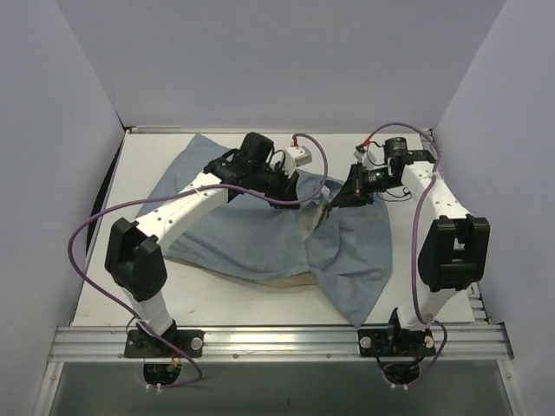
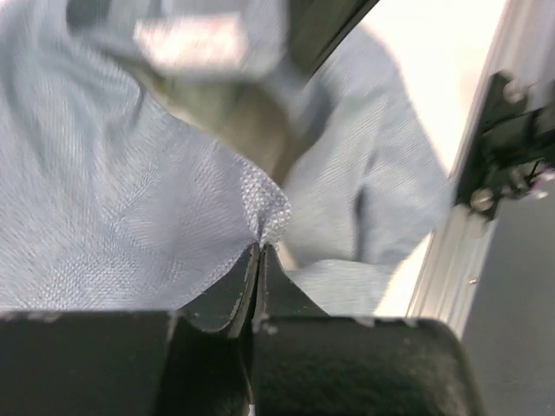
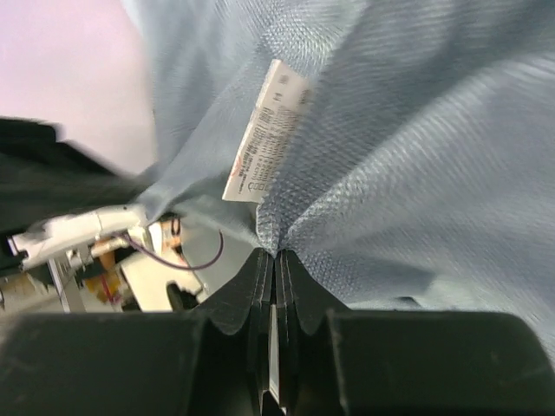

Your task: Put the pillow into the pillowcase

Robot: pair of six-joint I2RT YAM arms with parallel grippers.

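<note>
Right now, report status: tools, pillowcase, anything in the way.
Left tool shut on pillowcase. Right tool shut on pillowcase, beside its label. Pillow mostly covered, near edge showing. No obstruction seen.

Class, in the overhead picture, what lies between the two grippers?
The pillowcase's open mouth, with the pale pillow showing in it: a short bunched stretch of its cloth runs from the left gripper to the right gripper, both pinching it, as the top view shows.

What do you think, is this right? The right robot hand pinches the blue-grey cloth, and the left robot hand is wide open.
Not quite. The left gripper is not open: its jaws are shut, pinching a fold of the pillowcase, as the left wrist view shows. The right gripper does pinch the blue-grey cloth, as you said.
</note>
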